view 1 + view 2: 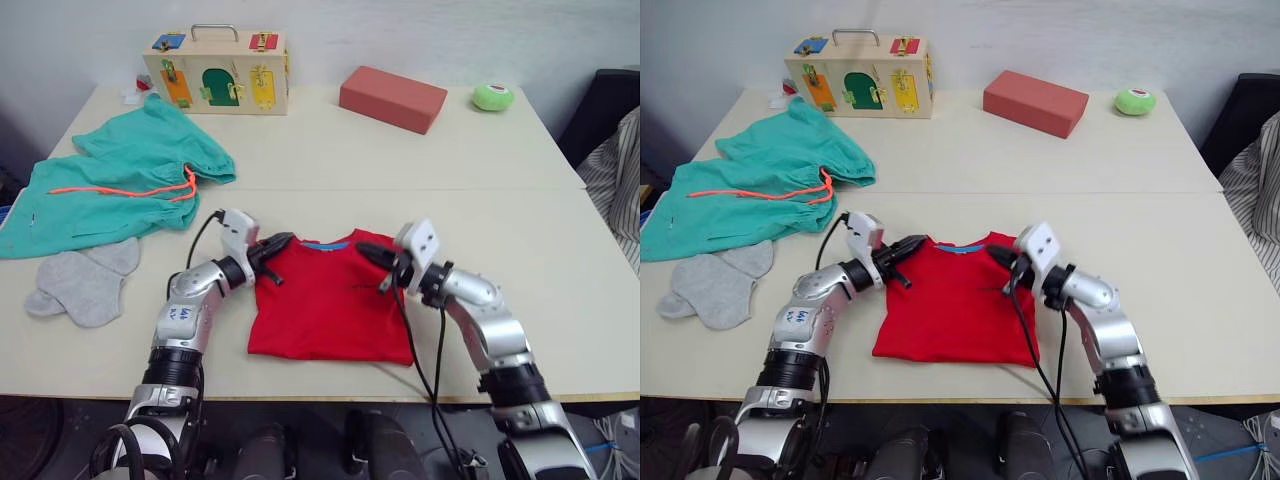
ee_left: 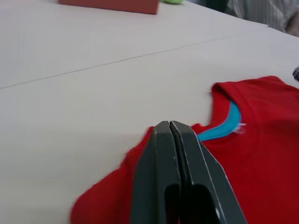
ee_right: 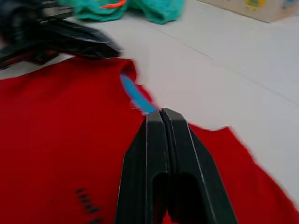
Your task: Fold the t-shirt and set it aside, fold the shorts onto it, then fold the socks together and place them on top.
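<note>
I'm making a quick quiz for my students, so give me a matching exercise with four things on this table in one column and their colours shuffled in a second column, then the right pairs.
Things:
1. t-shirt
2. shorts
3. socks
4. ball

Colours:
A. light grey
B. bright green
C. red
D. teal with an orange cord

Pairs: 1-C, 2-D, 3-A, 4-B

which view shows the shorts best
The left eye view: the shorts lie whole on the table's far left, orange drawstring plain. The right eye view shows them much the same. The right wrist view catches only a teal edge behind the t-shirt.
</note>
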